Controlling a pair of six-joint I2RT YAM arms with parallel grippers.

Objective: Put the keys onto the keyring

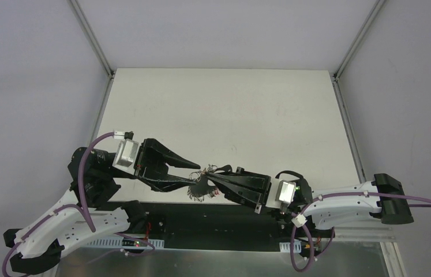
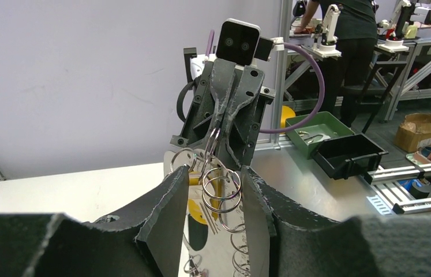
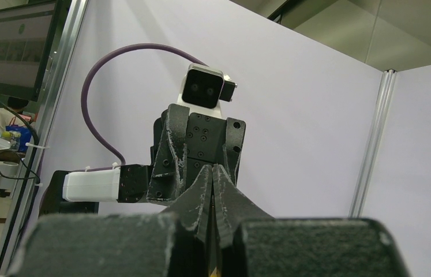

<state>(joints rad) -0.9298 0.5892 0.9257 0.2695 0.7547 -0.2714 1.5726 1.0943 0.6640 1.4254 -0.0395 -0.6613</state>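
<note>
My two grippers meet tip to tip well above the table's near edge. The right gripper (image 1: 209, 175) (image 3: 213, 173) is shut, pinching a thin silver loop of the keyring (image 2: 213, 140). Linked silver rings (image 2: 221, 188) hang from that loop between the spread fingers of my left gripper (image 1: 195, 173) (image 2: 216, 180). One ring touches the right-hand finger (image 2: 257, 202). A flat panel with yellow patches (image 2: 199, 211) hangs beside the rings, close to the other finger. From above, the panel dangles as a dark shape edged with rings under both tips.
The white table (image 1: 224, 109) stretches behind the grippers, framed by aluminium posts (image 1: 93, 40). A green bin (image 2: 314, 128) and a black bin (image 2: 348, 154) stand beyond the table on a bench. A person (image 2: 348, 34) works at a far bench.
</note>
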